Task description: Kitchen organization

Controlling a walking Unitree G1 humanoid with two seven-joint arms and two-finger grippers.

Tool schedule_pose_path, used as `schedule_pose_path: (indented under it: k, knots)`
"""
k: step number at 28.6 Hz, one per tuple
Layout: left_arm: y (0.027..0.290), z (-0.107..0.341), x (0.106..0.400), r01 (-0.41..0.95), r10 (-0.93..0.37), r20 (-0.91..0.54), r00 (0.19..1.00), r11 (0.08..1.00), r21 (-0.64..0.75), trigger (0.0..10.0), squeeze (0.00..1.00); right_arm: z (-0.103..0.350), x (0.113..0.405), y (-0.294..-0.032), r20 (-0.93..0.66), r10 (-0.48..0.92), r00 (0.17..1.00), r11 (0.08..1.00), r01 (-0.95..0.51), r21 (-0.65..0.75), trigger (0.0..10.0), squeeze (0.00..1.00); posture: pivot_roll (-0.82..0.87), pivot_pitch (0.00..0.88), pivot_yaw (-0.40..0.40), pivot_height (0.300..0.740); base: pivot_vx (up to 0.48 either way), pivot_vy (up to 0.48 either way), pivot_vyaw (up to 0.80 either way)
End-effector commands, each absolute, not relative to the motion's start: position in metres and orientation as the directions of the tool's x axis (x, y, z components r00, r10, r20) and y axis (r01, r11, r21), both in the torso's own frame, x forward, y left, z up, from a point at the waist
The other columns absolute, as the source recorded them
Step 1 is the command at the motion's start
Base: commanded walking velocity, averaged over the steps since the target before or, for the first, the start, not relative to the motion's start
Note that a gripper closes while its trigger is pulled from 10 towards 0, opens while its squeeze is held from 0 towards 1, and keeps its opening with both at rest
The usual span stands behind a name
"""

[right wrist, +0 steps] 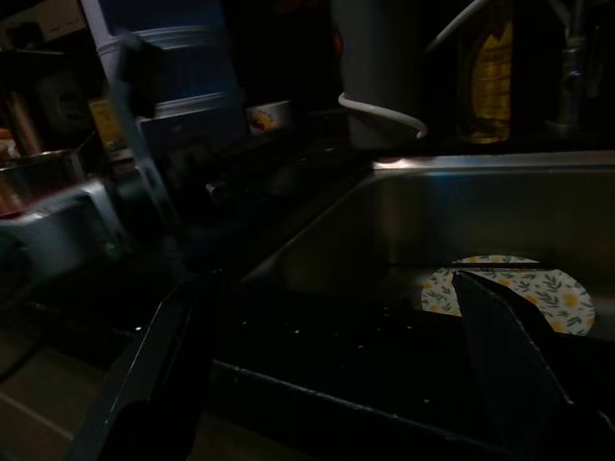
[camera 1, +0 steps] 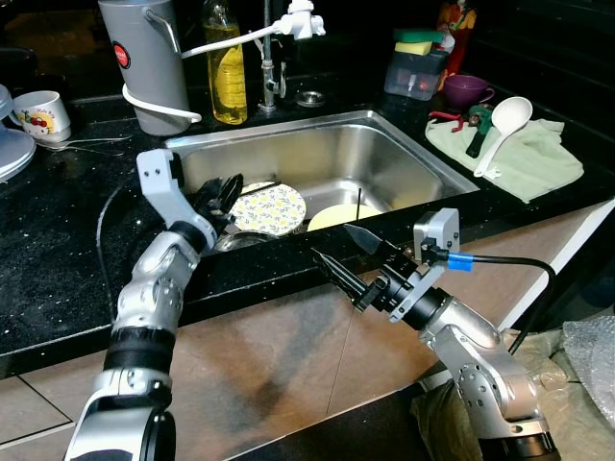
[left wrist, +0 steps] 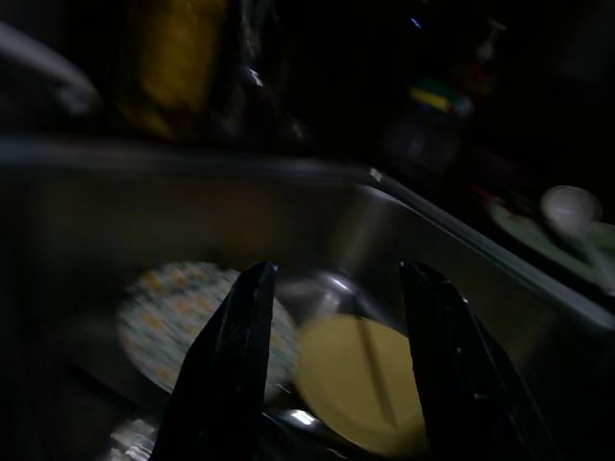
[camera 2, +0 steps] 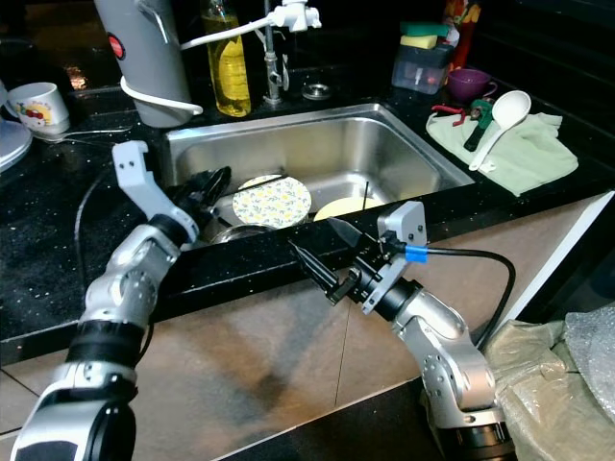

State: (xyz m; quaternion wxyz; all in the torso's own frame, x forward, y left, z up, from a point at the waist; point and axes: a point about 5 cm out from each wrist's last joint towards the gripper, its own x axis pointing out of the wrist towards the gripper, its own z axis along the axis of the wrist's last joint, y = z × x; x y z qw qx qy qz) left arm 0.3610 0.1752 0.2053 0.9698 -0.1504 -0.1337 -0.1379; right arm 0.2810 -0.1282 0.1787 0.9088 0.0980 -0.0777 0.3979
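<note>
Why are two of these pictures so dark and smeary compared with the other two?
Both eye views are bright and sharp, with glare on the sink steel. The left wrist view is dim and blurred around the floral plate and yellow plate. The right wrist view is shadowed but sharper.

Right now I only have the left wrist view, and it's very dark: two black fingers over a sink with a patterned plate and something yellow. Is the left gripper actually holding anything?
Observer: No. The left gripper is open, over the sink's left edge, above the floral plate, gripping nothing.
Operator: And the yellow thing?
Observer: A plain yellow plate lying beside the floral one, with a thin dark stick across it.
Operator: Where is the other arm?
Observer: The right gripper is open, in front of the counter's front edge, outside the sink.
Operator: Anything right of the sink?
Observer: A white ladle on a green cloth.
</note>
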Motion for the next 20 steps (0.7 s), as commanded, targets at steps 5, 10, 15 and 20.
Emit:
schedule_pose_path:
  k: [5,10,15,20]
  knots:
    - [0.197,0.224,0.342,0.102,-0.095,0.35,0.932,0.995,-0.002,10.0,0.0,0.178,0.287,-0.131,0.228,0.671,0.706,0.7,-0.704,0.12,10.0,0.0,0.03,0.0,-0.024,0.74,0.0,0.0,0.0]
    - [0.216,0.239,0.325,-0.098,0.03,0.401,0.916,0.984,0.15,10.0,0.0,0.178,0.289,-0.13,0.238,0.669,0.704,0.698,-0.705,0.125,10.0,0.0,0.05,0.0,-0.033,0.74,0.0,0.0,0.8]
    - [0.217,0.234,0.32,-0.128,0.063,0.384,0.921,0.981,0.145,10.0,0.0,0.176,0.289,-0.127,0.231,0.68,0.695,0.688,-0.715,0.126,10.0,0.0,0.05,0.0,-0.03,0.74,0.0,0.0,0.8]
    - [0.207,0.222,0.315,-0.13,0.072,0.349,0.935,0.98,0.148,10.0,0.0,0.175,0.29,-0.126,0.232,0.681,0.695,0.687,-0.715,0.127,10.0,0.0,0.05,0.0,-0.026,0.74,0.0,0.0,0.8]
